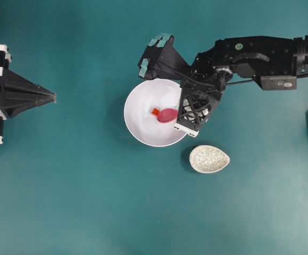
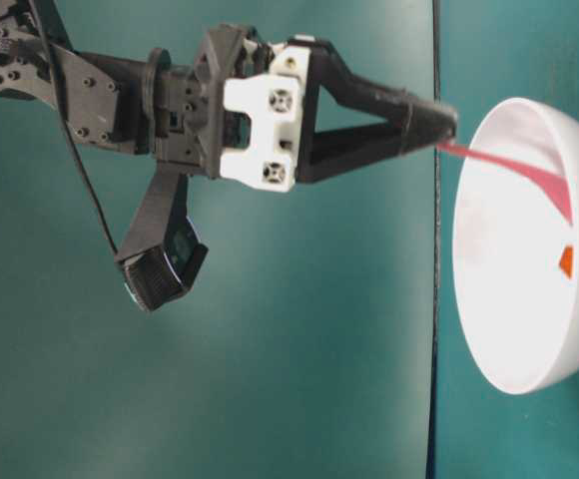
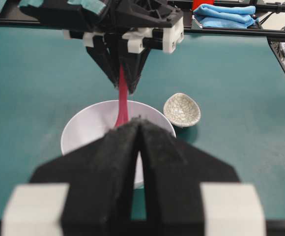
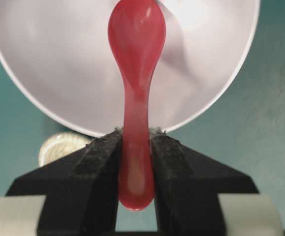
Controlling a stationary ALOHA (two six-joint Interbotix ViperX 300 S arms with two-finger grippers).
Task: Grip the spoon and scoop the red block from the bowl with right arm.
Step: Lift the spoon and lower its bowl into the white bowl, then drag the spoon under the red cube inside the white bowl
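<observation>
Right gripper (image 4: 135, 147) clamped on the handle of the spoon (image 4: 135, 73), whose scoop reaches into the bowl (image 1: 138, 114) just beside the red block (image 1: 155, 111): the gripping step appears complete, while the block remains unscooped on the bowl's floor.

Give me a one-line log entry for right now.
right gripper: shut on spoon | spoon: scoop inside bowl, beside red block | block: not scooped | left gripper: shut, idle

A teal table (image 1: 79, 202) carries the white bowl (image 1: 138, 127) and a speckled dish (image 1: 209, 159).
</observation>
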